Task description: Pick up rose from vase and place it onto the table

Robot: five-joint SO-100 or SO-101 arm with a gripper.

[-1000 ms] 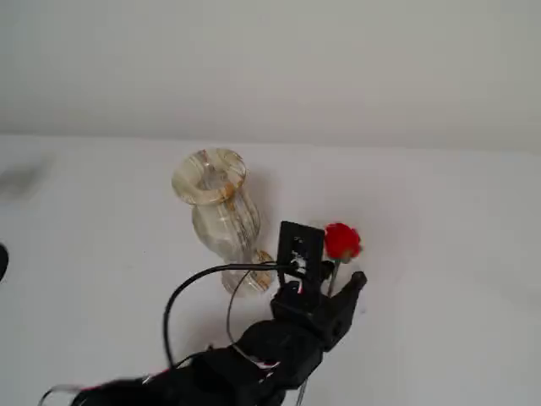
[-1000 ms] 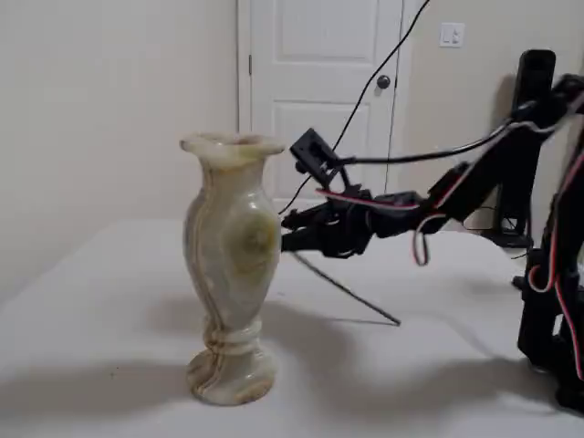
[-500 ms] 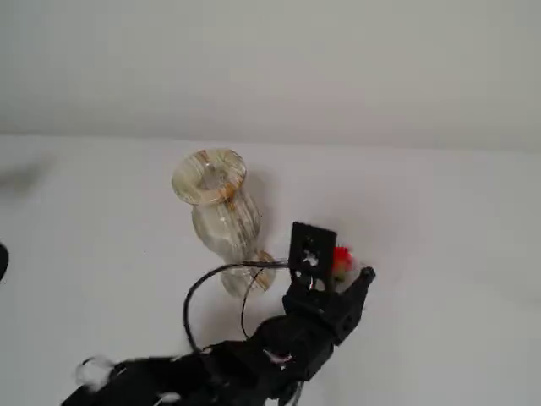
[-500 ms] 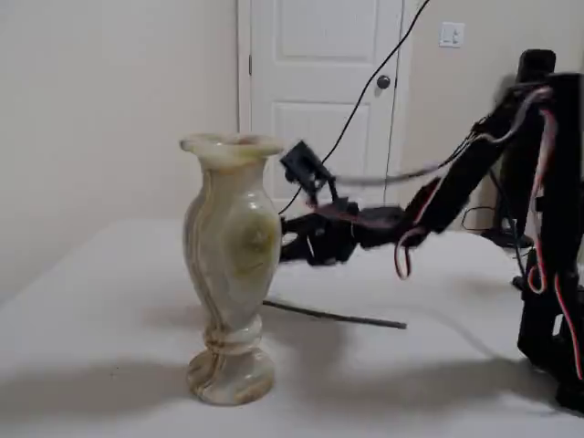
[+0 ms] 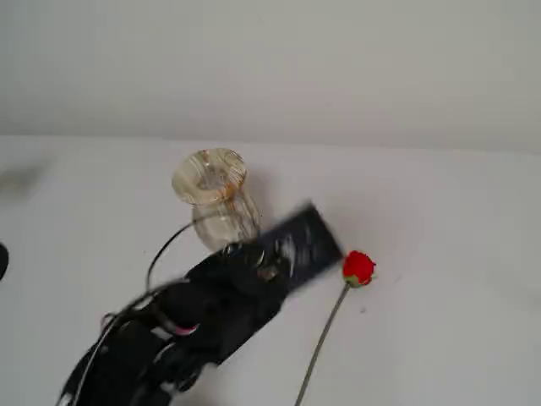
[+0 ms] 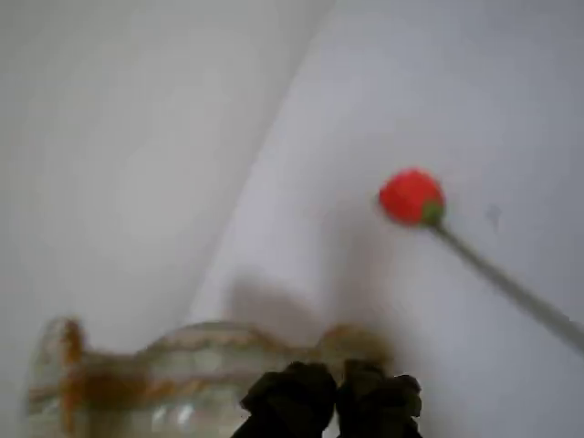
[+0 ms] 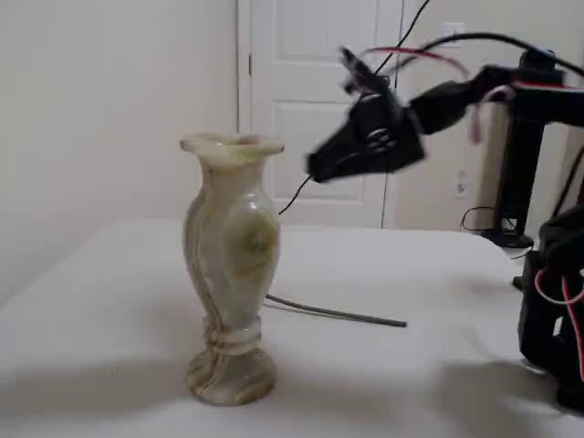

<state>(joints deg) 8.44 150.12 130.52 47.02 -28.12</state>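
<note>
- White, smooth table [image 5: 456, 254] carries everything; a pale wall rises behind it, and a fixed view shows a white panelled door [image 7: 319, 100].
- Red rosebud of the rose [image 5: 357, 267] lies flat on the table, thin grey-green stem trailing away, apart from the vase.
- Marbled cream vase [image 7: 230, 265] stands upright.
- Claw [image 6: 333, 401] hangs beside the vase, fingertips together, holding nothing.
</note>
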